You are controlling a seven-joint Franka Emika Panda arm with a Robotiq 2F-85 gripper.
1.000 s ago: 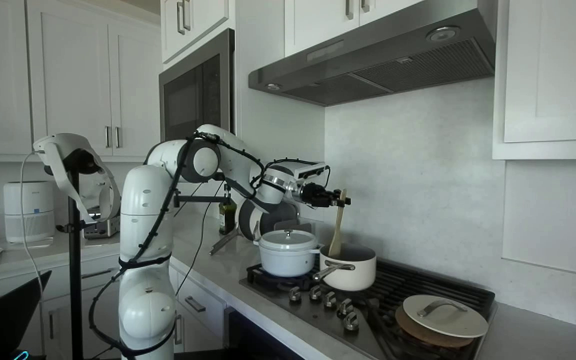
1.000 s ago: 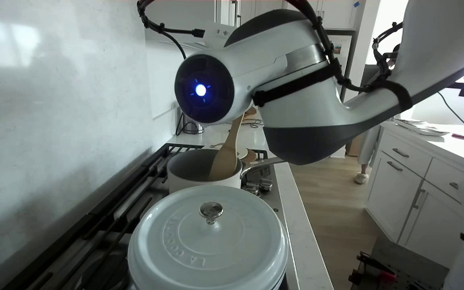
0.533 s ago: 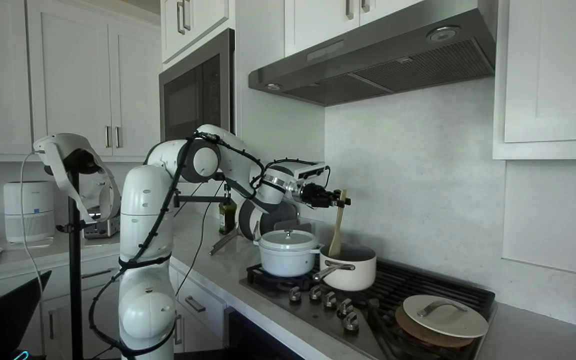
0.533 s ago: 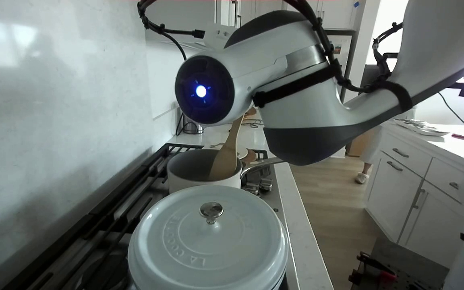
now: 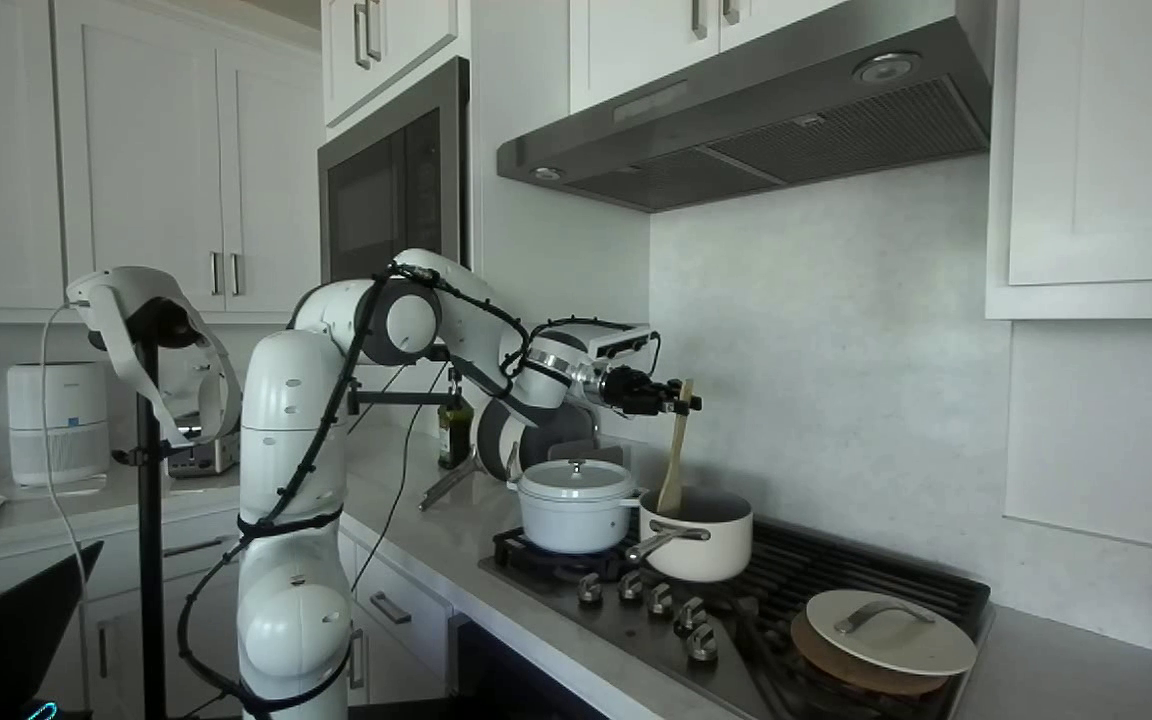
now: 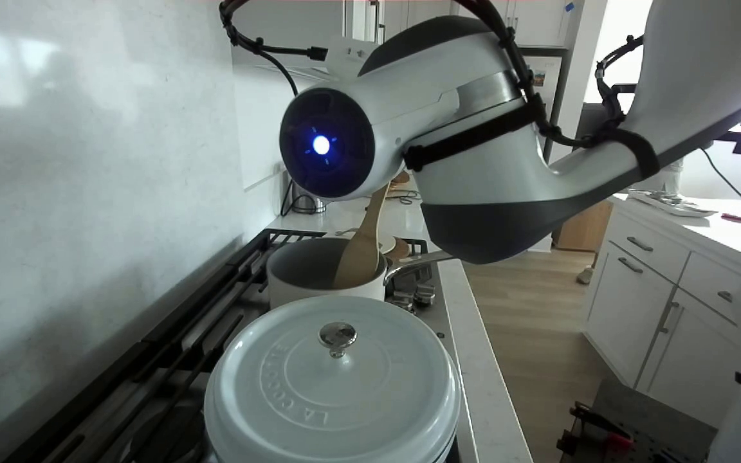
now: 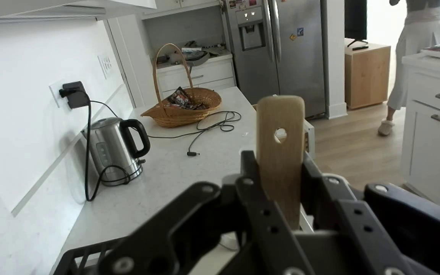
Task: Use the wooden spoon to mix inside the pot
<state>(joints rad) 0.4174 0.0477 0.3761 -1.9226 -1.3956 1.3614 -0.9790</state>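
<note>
In the wrist view, your claw (image 7: 280, 166) grasps the spoon (image 7: 280, 156); a kettle (image 7: 111, 149) stands beyond the claw. In an exterior view, the spoon's end is inside the pot (image 5: 716, 548), below your claw. In an exterior view, the arm (image 6: 480, 180) hides your claw.

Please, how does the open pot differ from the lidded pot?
The open pot has the wooden spoon in it; the lidded pot is covered. The open pot has a long metal handle; the lidded pot, short side handles. The open pot looks cream, the lidded pot bluish-white. Both stand on the stove.
</note>
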